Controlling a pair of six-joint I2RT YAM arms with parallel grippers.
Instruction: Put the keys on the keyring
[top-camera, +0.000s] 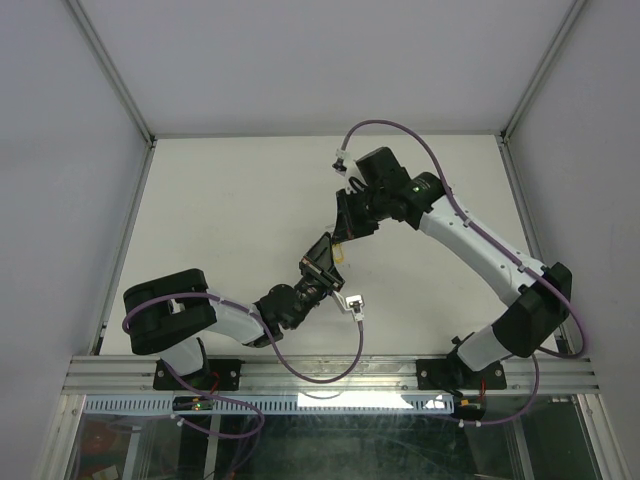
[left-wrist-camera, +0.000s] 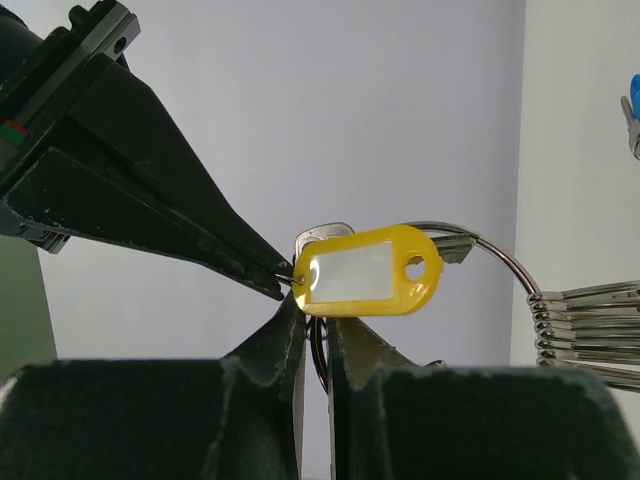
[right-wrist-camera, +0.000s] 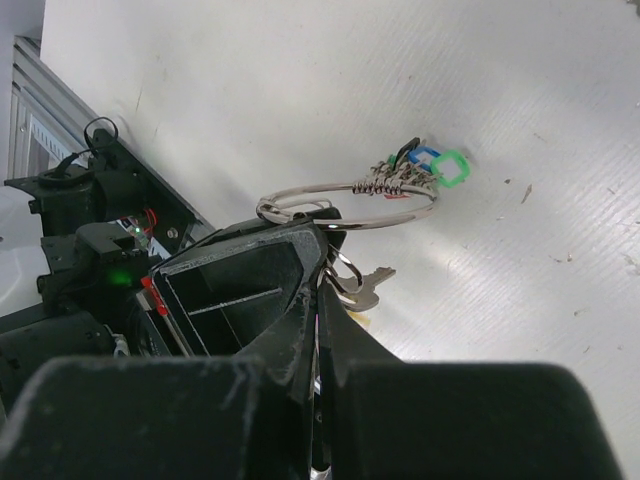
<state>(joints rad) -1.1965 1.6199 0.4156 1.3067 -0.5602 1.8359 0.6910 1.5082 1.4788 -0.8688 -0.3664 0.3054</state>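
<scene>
Reaching in from the near corners, two arms meet above the middle of the white table (top-camera: 230, 200) in the overhead view. The left arm lies low, its forearm angled up and to the right. Its left claw (top-camera: 322, 260) points at the right claw (top-camera: 347, 230), which hangs from a high, bent elbow. One speck of yellow, the yellow key (top-camera: 340, 253), shows between them.

From the left wrist, the left claw's two fingers stand nearly together, pinching the wire of the one keyring (left-wrist-camera: 500, 252) just below the yellow key. The right claw enters from the upper left, closed, its tip touching the small loop at the yellow head's left end. Whether it pinches that loop I cannot tell. One silver blade peeks from behind the yellow head. At the right of the ring sits a bunch of keys (left-wrist-camera: 590, 330), their blades packed too tight to count.

From the right wrist, the right claw's fingers are pressed together. The ring is held above the table and carries the bunch: one green head, one blue, one dark and a trace of red. One silver key (right-wrist-camera: 368, 285) hangs beside the fingers.
</scene>
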